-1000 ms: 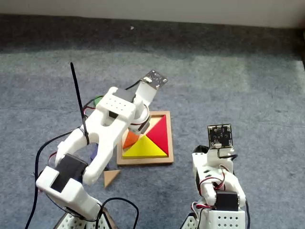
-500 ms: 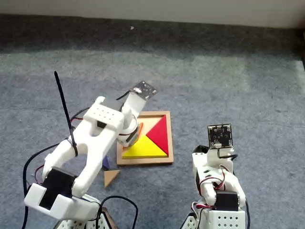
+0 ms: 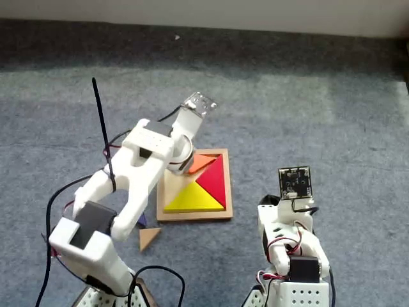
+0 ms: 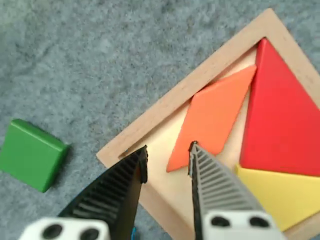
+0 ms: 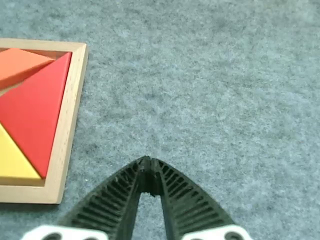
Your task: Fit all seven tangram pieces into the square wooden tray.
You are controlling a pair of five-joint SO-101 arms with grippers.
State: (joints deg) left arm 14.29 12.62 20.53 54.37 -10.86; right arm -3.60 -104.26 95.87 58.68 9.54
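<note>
- Grippers, nearer first: right gripper [image 5: 148, 166] sits by the carpet's near edge, off the tray's right side, jaws pressed together on nothing. left gripper [image 4: 168, 150] hangs over the tray's far-left corner, jaws apart w/ nothing between them, straddling the orange piece's pointed tip from above.
- Small tan wooden triangle [image 3: 149, 238] lies loose on the grey carpet [image 3: 287, 109], just off the tray's near-left corner.
- Dark blue piece [image 3: 140, 219] is beside it, mostly tucked under the left arm; can't tell its shape.
- Square wooden tray [image 4: 200, 77]: large yellow triangle [image 4: 280, 195] lies along its near edge and large red triangle [image 4: 280, 115] along its right edge, the two meeting mid-tray.
- Orange parallelogram [image 4: 212, 117] lies inside by the far edge, next to the red one. Bare floor shows btwn it and the far-left corner. Can't tell if it's seated flat.
- Green wooden square [image 4: 30, 160] is on the carpet out past the tray's far-left corner, apart from the rim.
- Risks, as I judge them:
  - If the jaws drop here, one finger prob. lands on the rim or clips the orange tip, skidding it into the red and breaking the fit.
  - The arm could sweep the blue piece, since it's hidden underneath.
  - Flat pieces on carpet pile give poor purchase, so a slipped pick is likely.
</note>
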